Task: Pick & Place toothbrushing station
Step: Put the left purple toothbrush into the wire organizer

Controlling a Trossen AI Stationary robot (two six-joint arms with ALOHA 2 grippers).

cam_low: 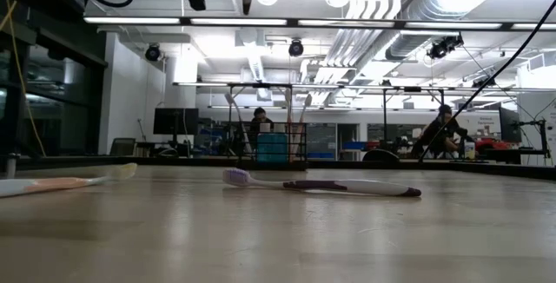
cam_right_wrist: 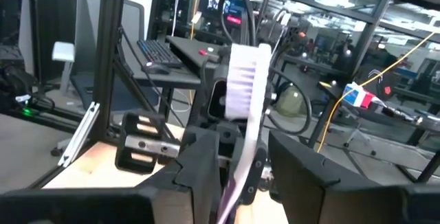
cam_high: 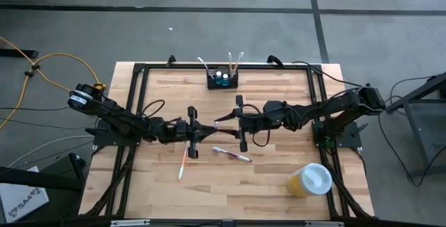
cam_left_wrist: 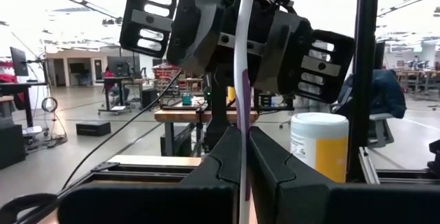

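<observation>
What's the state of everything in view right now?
left claw, shut on white toothbrush
right claw, open around the same brush
caddy, upright, brushes in slots
purple toothbrush, lying flat
orange toothbrush, lying flat
yellow cup, upright, lid on

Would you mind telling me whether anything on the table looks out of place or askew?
Two toothbrushes lie loose on the wood: an orange one and a purple one, both well short of the black caddy at the far edge, where other brushes stand upright. A yellow cup near the right front corner stands upright.
</observation>
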